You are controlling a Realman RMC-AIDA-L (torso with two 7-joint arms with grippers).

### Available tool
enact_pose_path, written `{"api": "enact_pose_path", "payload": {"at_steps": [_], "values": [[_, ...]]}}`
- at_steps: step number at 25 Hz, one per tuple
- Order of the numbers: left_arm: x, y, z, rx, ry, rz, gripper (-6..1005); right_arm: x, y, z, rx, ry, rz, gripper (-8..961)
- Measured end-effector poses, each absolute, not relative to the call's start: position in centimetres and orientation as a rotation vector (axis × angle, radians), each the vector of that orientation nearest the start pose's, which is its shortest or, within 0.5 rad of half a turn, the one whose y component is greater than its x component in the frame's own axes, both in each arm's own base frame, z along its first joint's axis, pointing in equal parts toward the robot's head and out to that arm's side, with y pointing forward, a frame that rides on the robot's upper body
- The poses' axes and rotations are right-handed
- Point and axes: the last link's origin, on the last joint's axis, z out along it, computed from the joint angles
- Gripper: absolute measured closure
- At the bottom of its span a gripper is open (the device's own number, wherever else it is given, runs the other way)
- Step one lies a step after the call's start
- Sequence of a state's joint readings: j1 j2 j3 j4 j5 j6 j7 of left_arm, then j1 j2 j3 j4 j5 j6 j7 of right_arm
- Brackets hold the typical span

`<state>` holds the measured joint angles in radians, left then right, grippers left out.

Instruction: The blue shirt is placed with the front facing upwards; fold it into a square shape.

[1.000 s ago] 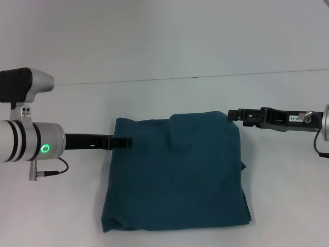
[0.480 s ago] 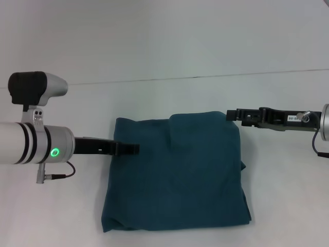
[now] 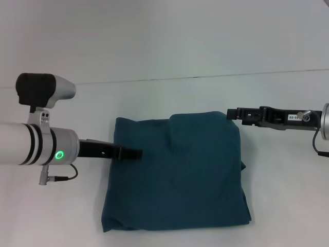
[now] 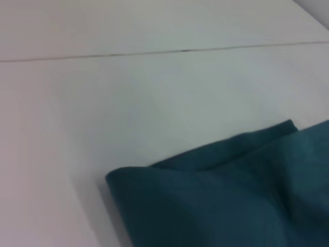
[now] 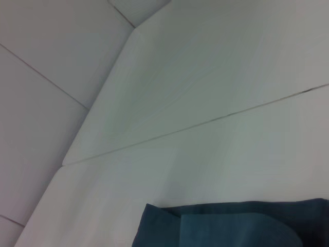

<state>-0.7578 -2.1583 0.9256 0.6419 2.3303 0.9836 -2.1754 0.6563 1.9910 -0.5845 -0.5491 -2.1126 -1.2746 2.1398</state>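
Note:
The blue shirt (image 3: 180, 175) lies folded into a rough rectangle on the white table (image 3: 288, 180), plain teal side up, no print showing. My left gripper (image 3: 134, 153) reaches in from the left, its tip just over the shirt's left edge. My right gripper (image 3: 232, 113) hovers at the shirt's far right corner. In the left wrist view a folded corner of the shirt (image 4: 231, 200) fills the lower part. The right wrist view catches a layered edge of the shirt (image 5: 231, 226) low in the picture.
A thin seam (image 3: 205, 74) runs across behind the shirt, where two panels of the white tabletop meet. White tabletop surrounds the shirt on the left, right and far sides.
My left arm has slid to the right and a little nearer, bringing its tip from the shirt's left edge to over the cloth. The right arm and the shirt have not moved.

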Motion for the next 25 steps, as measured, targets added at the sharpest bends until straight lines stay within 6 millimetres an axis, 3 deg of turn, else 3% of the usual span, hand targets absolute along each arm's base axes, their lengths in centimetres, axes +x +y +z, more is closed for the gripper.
{"api": "enact_pose_path", "payload": {"at_steps": [10, 25], "values": [[-23.12, 40.7, -6.04, -2.393, -1.221, -0.181, 333, 28.02, 39.15, 2.87, -2.196, 1.583, 0.689, 146], [-22.95, 40.87, -6.06, -2.392, -1.212, -0.18, 939, 28.04, 39.09, 2.75, -2.197, 1.586, 0.686, 147]]}}
